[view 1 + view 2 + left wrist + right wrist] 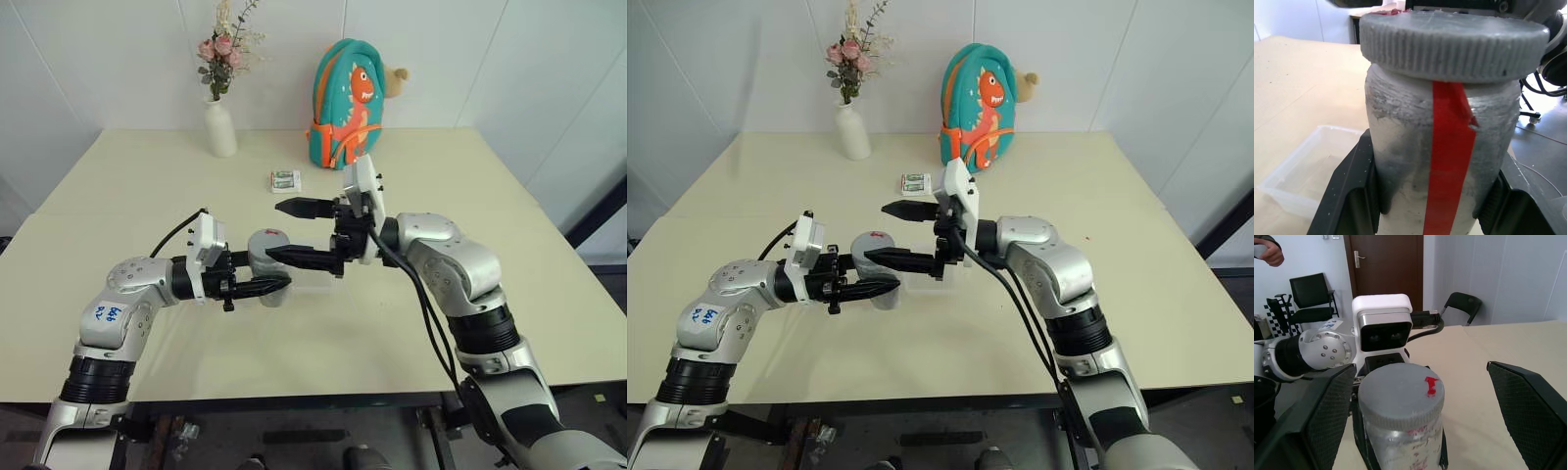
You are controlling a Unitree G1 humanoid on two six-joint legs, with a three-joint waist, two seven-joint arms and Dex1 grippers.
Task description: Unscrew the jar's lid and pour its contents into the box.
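Left wrist view shows the left pincer pinching the jar upright above the desk, the lid screwed on, the box nearby, while the right pincer is spread around the lid.

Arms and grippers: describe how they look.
Both arms are silver-grey shells with black joint rings. Each gripper, left and right, has two black tapering fingers and a white wrist camera box. Black cables trail along the right arm; the left shell bears blue handwriting.

Silver arms, 2 black-fingered grippers, black cables, seemingly blue scribbles.
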